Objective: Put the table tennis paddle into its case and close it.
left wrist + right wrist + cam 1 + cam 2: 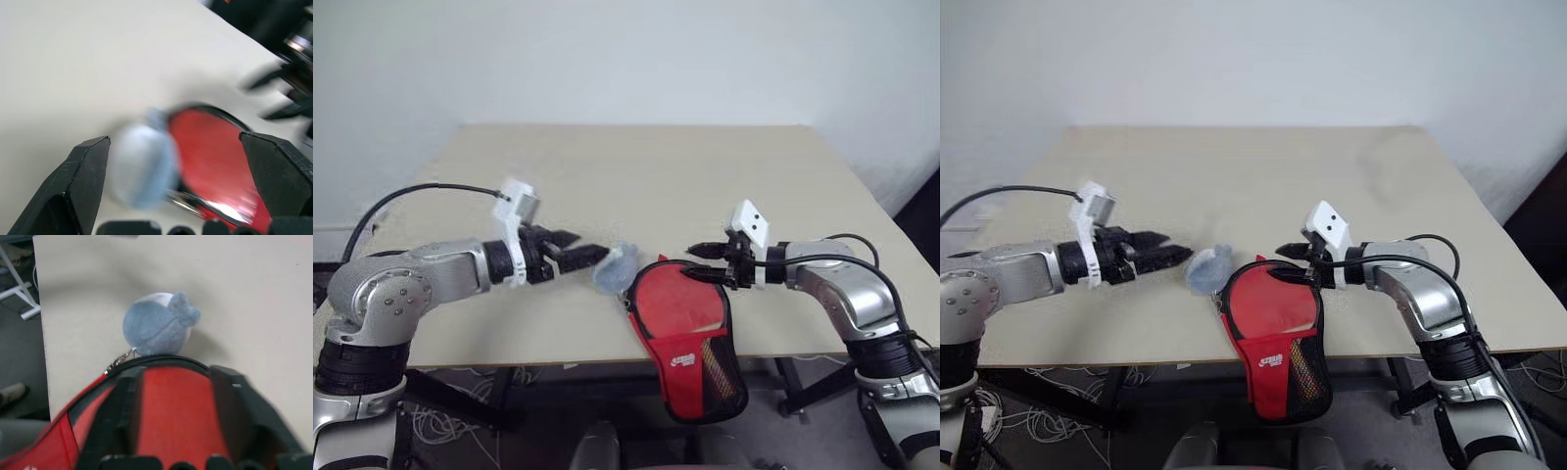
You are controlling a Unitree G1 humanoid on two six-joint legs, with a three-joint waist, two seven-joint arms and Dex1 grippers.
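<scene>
The case is a red pouch with a black rim, a white logo and a black mesh panel. It lies at the table's front edge, and its lower half hangs over that edge. My right gripper is closing on the case's upper end, with red fabric between its fingers. My left gripper hovers open just left of the case, apart from it. A smooth red face shows inside the rim. I cannot tell the table tennis paddle from the case there.
A small pale blue-white lump lies on the beige table, between the left fingertips and the case's rim, close to the zip pull. The table stretches away behind both grippers. Cables and a stand sit on the floor under the front edge.
</scene>
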